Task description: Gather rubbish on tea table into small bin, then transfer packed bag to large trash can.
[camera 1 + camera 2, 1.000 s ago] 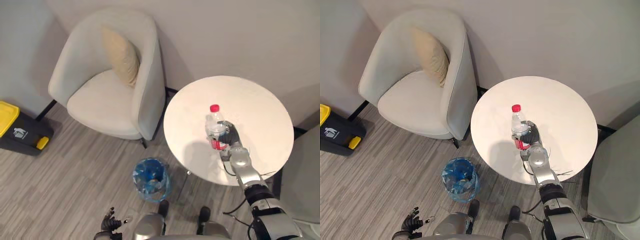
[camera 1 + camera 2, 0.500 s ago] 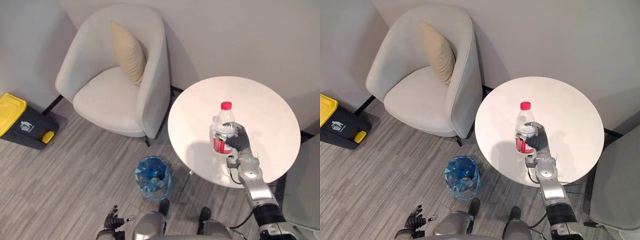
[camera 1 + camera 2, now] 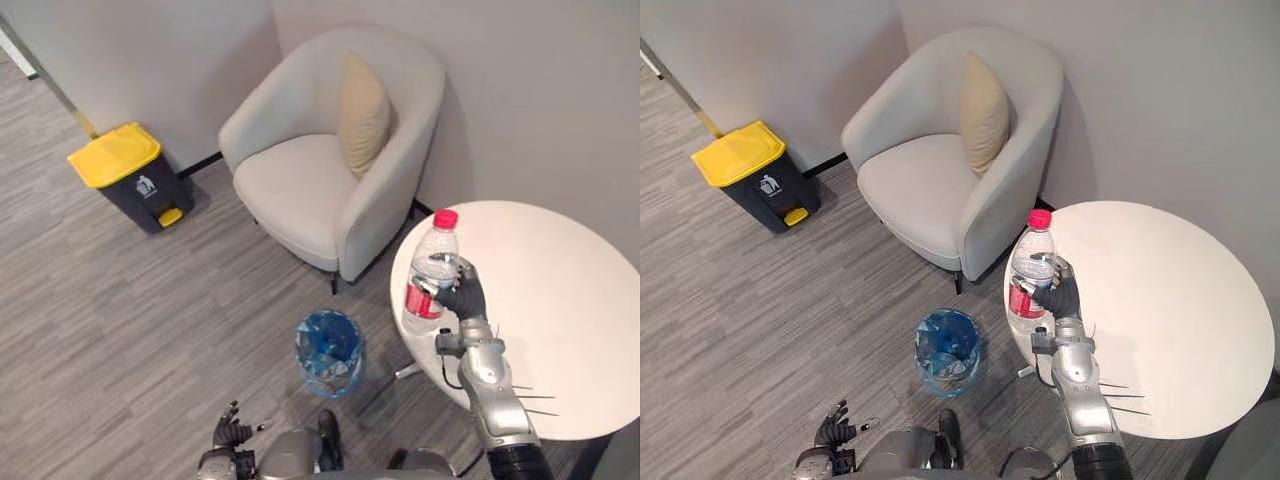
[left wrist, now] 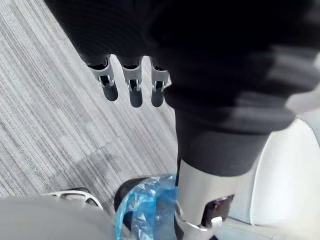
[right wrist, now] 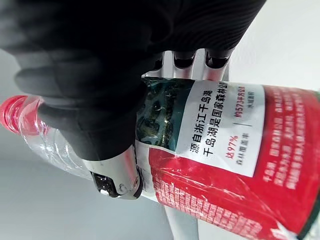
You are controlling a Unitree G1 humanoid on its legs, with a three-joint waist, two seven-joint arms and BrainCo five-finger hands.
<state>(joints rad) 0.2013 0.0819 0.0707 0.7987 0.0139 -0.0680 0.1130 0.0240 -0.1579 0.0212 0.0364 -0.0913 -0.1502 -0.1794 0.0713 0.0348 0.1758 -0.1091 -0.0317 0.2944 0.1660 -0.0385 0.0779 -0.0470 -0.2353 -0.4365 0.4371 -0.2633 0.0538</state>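
The right hand (image 3: pixel 466 297) has its fingers and thumb curled round a clear plastic water bottle with a red cap and a red-and-white label (image 3: pixel 429 270), gripping it at the height of the label. The bottle is upright over the left edge of the round white tabletop (image 3: pixel 570 330), the edge nearest the armchair (I cannot tell whether its base touches the tabletop or hangs just clear of it). In the right wrist view the thumb lies across the clear part between cap and label, and the fingers wrap round behind the label.

On the grey wood-grain floor (image 3: pixel 120 320), just left of the tabletop, stands a small round bin lined with a crinkled blue plastic bag (image 3: pixel 329 352), its mouth open upward. Beyond the bin, against the wall and just beside the tabletop's far-left edge, is a cream upholstered tub armchair (image 3: pixel 300 190) with a beige cushion (image 3: pixel 362 115) leaning upright against its back. Well apart from the tabletop, farther left along the wall, sits a dark grey pedal trash can with a yellow lid (image 3: pixel 128 172), its lid closed.

The left hand (image 3: pixel 232 434) hangs low, left of the tabletop and nearer the robot than the bin, fingers straight and spread, holding nothing; its wrist view shows the blue bag past those fingers
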